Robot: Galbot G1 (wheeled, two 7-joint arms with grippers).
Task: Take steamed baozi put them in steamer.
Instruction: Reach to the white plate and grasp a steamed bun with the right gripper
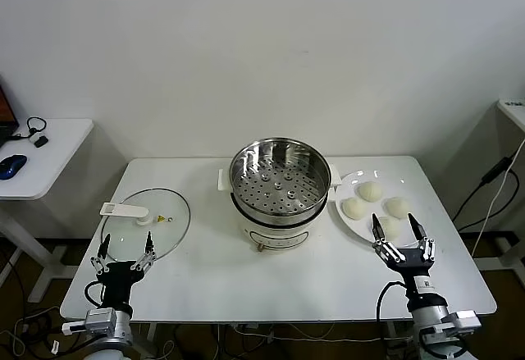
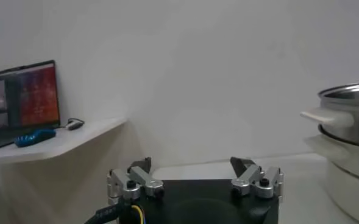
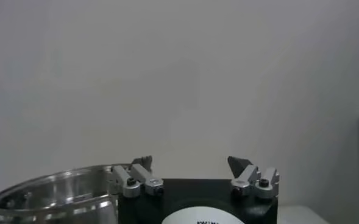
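Several cream-white steamed baozi point(image 1: 371, 191) lie on a flat white plate point(image 1: 408, 188) at the right of the table. The steamer point(image 1: 280, 176), a shiny perforated steel basket on a white cooker base, stands at the table's middle with nothing inside; its rim also shows in the right wrist view point(image 3: 51, 192) and the left wrist view point(image 2: 350, 115). My right gripper point(image 1: 400, 232) hovers open at the table's front right, just in front of the plate, nothing between its fingers point(image 3: 191, 163). My left gripper point(image 1: 124, 253) stands open at the front left, by the lid point(image 2: 191, 164).
A round glass lid point(image 1: 156, 221) with a white handle point(image 1: 125, 210) lies on the table's left part. A side desk point(image 1: 41, 159) with a blue mouse point(image 1: 11, 165) stands to the left. Cables hang at the right edge point(image 1: 492, 184).
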